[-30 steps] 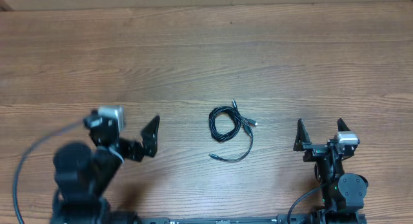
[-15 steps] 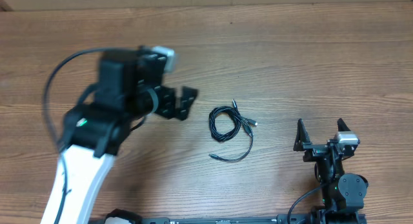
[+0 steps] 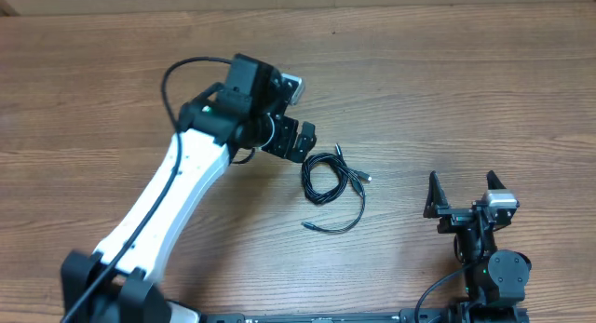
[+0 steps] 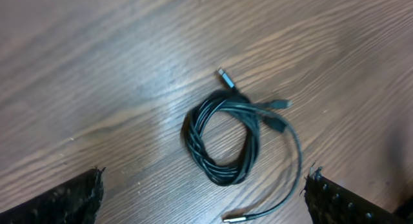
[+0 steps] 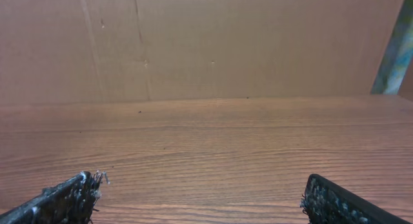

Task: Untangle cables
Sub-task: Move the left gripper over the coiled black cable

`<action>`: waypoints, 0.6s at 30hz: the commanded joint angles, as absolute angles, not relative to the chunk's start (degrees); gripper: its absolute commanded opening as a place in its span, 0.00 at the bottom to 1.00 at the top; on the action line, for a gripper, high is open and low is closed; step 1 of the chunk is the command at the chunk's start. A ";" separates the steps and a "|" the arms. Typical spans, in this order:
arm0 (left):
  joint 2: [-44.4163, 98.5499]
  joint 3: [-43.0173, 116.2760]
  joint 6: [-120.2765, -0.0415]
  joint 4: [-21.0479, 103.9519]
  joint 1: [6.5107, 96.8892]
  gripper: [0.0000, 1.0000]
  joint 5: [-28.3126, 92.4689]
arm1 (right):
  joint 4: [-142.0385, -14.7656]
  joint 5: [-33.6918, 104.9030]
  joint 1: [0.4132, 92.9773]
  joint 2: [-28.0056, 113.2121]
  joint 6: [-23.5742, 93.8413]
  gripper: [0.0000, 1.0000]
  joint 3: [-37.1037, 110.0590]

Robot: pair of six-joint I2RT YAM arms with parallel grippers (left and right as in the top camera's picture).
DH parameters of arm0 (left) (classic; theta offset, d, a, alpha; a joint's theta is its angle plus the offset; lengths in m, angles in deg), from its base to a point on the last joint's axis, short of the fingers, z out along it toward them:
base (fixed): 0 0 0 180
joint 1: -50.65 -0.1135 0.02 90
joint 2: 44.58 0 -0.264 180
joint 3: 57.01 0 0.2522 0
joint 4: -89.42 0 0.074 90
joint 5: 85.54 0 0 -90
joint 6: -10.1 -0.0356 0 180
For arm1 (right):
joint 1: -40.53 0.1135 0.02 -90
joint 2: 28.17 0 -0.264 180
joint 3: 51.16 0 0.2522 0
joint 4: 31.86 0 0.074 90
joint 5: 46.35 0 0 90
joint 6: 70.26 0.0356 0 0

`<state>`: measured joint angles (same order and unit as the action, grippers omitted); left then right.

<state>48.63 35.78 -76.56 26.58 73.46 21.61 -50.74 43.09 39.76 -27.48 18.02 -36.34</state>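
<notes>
Your cables (image 3: 328, 179) lie coiled in a loose bundle near the middle of the table (image 3: 466, 81), with one plug end trailing toward six o'clock. Your left gripper (image 3: 300, 143) hovers at their ten o'clock, jaws spread wide and grasping nothing. Your right gripper (image 3: 462, 188) sits well apart at three o'clock, likewise released and empty.

This looks like a robotics lab bench. A bare wood-grain table (image 3: 447, 100) has a white-and-black left arm (image 3: 177, 188) and a black right arm (image 3: 489, 267) standing at its near edge. A plain cardboard panel (image 5: 206, 43) closes off its far edge.
</notes>
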 commanded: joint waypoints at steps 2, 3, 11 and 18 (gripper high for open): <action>53.48 37.00 -74.75 26.88 74.51 0.95 21.59 | -50.35 43.73 39.34 -28.01 18.17 1.00 -36.95; 54.55 37.00 -74.73 27.02 74.94 0.94 20.73 | -50.35 43.73 39.34 -28.01 18.19 1.00 -36.95; 62.86 37.00 -74.75 29.92 80.69 0.94 9.70 | -50.35 43.73 39.34 -28.01 18.19 1.00 -36.95; 68.37 37.00 -74.73 33.75 84.61 0.86 1.98 | -50.35 43.73 39.34 -28.01 18.17 1.00 -36.95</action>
<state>66.14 35.80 -75.45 32.92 83.45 8.08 -50.74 43.07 39.76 -27.48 18.04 -36.34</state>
